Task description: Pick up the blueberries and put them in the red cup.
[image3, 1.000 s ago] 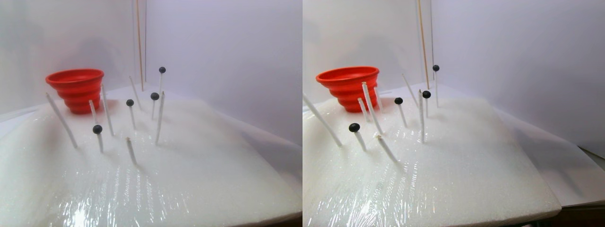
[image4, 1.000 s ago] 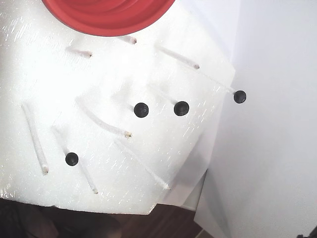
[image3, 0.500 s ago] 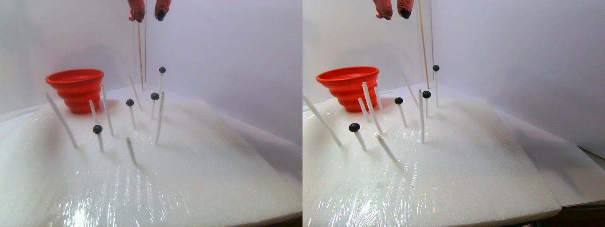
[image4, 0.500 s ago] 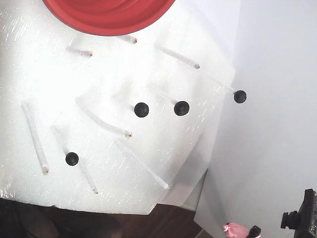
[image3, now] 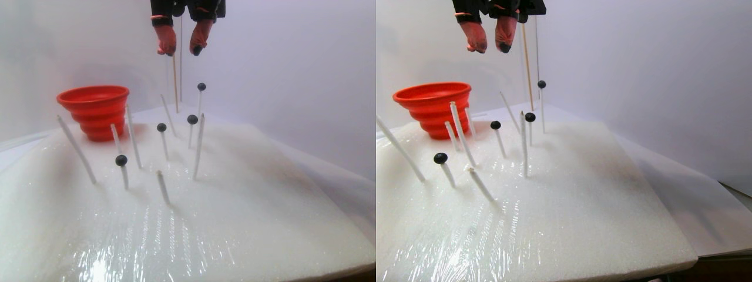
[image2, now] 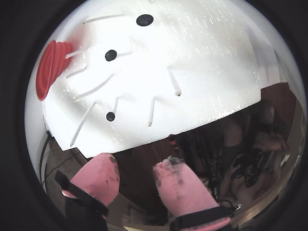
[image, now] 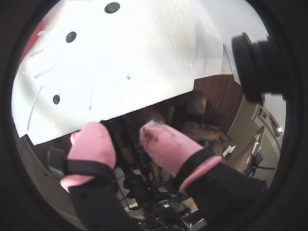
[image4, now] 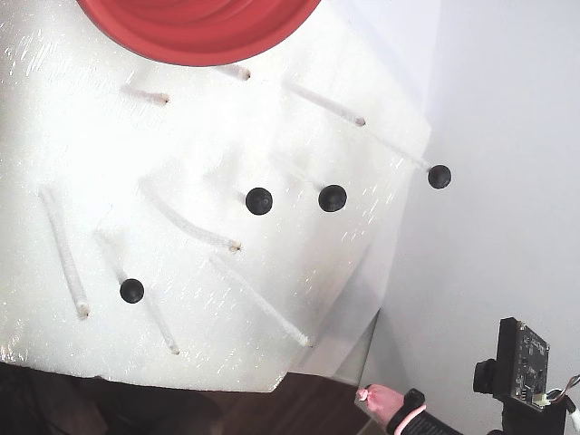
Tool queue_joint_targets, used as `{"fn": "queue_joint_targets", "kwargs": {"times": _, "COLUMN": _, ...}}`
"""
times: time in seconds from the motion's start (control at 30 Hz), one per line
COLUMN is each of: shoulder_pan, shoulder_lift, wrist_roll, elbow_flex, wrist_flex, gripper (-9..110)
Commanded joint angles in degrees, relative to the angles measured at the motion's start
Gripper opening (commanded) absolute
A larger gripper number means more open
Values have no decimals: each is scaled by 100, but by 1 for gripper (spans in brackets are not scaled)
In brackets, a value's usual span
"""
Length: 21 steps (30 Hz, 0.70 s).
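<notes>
Stereo pair view, left half, read from left to right: the red cup (image3: 94,108) is seen at about 9 o'clock on the white foam board (image3: 247,217), upright, its inside hidden from this angle; to its right four blueberries (image3: 121,160) are perched on thin white sticks (image3: 198,147), some other sticks being bare, and the gripper (image3: 182,51) is held high at 12 o'clock, well above the rearmost berry, its pink-covered fingers (image3: 166,41) parted by a narrow gap and nothing held between them. In the fixed view the cup's rim (image4: 195,41) is cut off at 12 o'clock, and what shows of its inside appears empty, so no berry is judged to have been delivered yet; the four berries lie between 8 and 3 o'clock, the outermost (image4: 439,177) past the board's edge, and a pink fingertip (image4: 381,399) is seen at 5 o'clock, well apart from them. In a wrist view the board and three berries (image2: 111,55) are seen beyond the parted pads (image2: 175,180). The step in hand is judged to be the approach: the jaws should be brought over one berry and lowered straight, then closed gently, so that the stick is not pushed aside and the berry is not knocked off.
</notes>
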Motion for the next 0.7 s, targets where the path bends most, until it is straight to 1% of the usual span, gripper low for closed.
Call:
{"fn": "queue_joint_targets", "kwargs": {"times": 0.0, "shoulder_pan": -88, "shoulder_lift": -18, "wrist_roll": -88, "elbow_flex": 18, "wrist_flex": -255, "gripper": 14}}
{"fn": "queue_joint_targets", "kwargs": {"times": 0.67, "shoulder_pan": -290, "shoulder_lift": -1055, "wrist_roll": -404, "elbow_flex": 158, "wrist_flex": -1477, "gripper": 15}}
